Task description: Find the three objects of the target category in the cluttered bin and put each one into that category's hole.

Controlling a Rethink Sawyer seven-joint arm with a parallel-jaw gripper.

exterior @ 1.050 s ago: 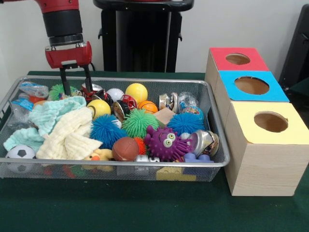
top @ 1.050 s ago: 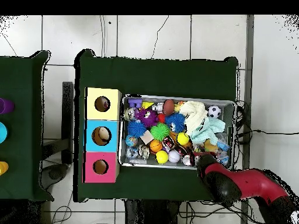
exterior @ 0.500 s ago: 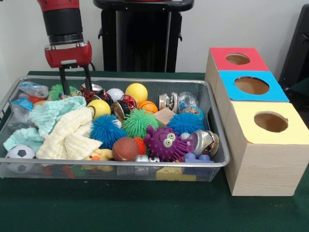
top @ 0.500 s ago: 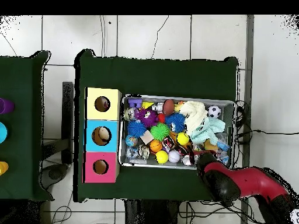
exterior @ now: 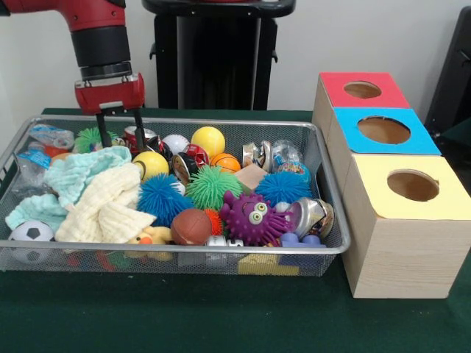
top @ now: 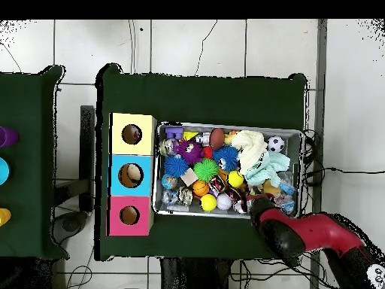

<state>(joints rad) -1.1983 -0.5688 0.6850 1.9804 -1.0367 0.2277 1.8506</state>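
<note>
A wire mesh bin (exterior: 184, 250) holds a jumble of toys: yellow balls (exterior: 208, 140), a green spiky ball (exterior: 212, 186), a blue spiky ball (exterior: 160, 197), a purple monster toy (exterior: 252, 217), crushed cans (exterior: 259, 153), plastic bottles (exterior: 50, 136) and pale cloths (exterior: 103, 198). My gripper (exterior: 121, 141) is open at the bin's far left corner in the front view, its fingers down among the items beside a red crushed can (exterior: 137, 134). Nothing is held. In the overhead view the red arm (top: 282, 229) covers the gripper at the bin (top: 229, 126).
Three wooden boxes with round holes stand in a row right of the bin: red top (exterior: 360, 90), blue top (exterior: 383, 131), yellow top (exterior: 412, 187). From overhead they lie left of the bin (top: 130, 175). Green cloth covers the table (exterior: 221, 316).
The gripper has shifted slightly right and its wrist has dropped a little over the same corner. The bin's contents have not moved.
</note>
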